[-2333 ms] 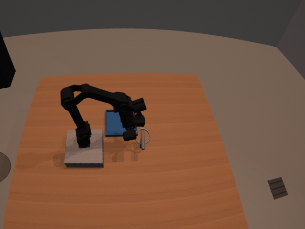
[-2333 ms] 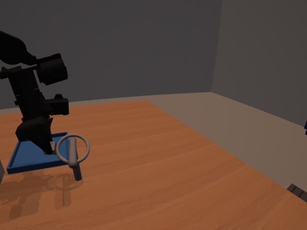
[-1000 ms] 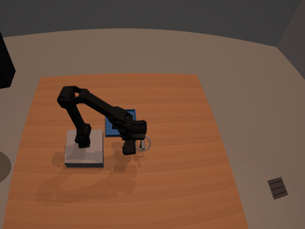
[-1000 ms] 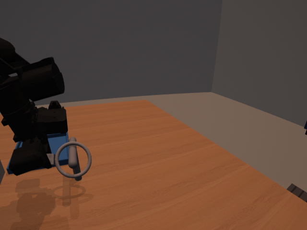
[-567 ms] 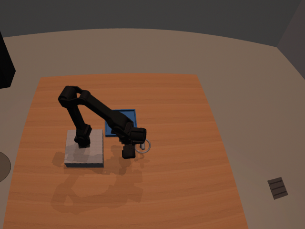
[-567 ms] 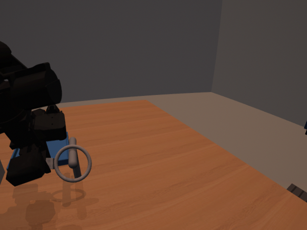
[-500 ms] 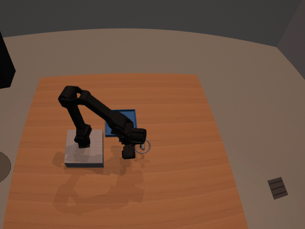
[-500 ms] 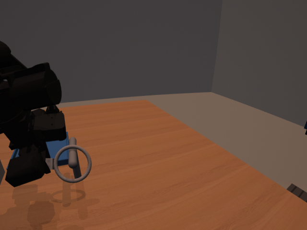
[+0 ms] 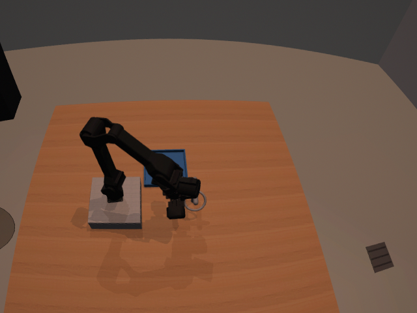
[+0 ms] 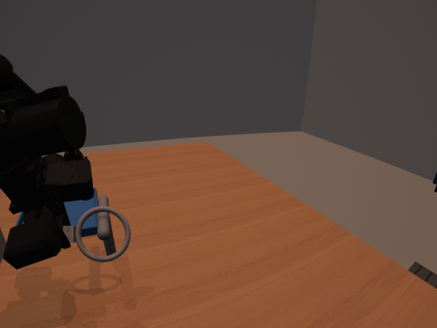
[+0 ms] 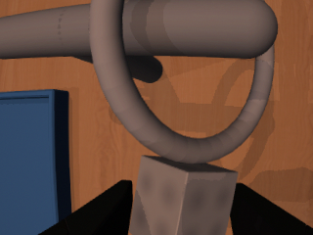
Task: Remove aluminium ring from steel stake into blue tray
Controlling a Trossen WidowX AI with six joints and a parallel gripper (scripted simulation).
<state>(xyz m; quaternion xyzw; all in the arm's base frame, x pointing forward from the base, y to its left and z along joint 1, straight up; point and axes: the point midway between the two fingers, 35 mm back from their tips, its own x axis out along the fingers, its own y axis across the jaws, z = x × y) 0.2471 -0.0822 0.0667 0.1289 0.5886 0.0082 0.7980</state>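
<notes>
My gripper (image 10: 65, 234) (image 11: 180, 192) is shut on the grey ring's welded tab (image 10: 70, 234) (image 11: 161, 201). The ring (image 9: 195, 210) (image 10: 103, 260) (image 11: 196, 151) is tilted up and hangs well above the table, its shadow apart below it. The steel cross-bar (image 10: 103, 227) (image 11: 210, 26) passes through the ring, close to the bar's rounded near end. In the wrist view the ring's left side crosses over the bar and its right side goes behind the bar's end. The post (image 10: 110, 245) (image 11: 149, 70) shows under the bar. Contact between ring and bar is unclear.
The blue tray (image 9: 185, 162) (image 10: 89, 232) (image 11: 62, 157) lies behind and left of the stake, partly hidden by the arm in the top and exterior views. The arm's pale base block (image 9: 131, 215) stands left of the gripper on the wooden table (image 9: 249, 202).
</notes>
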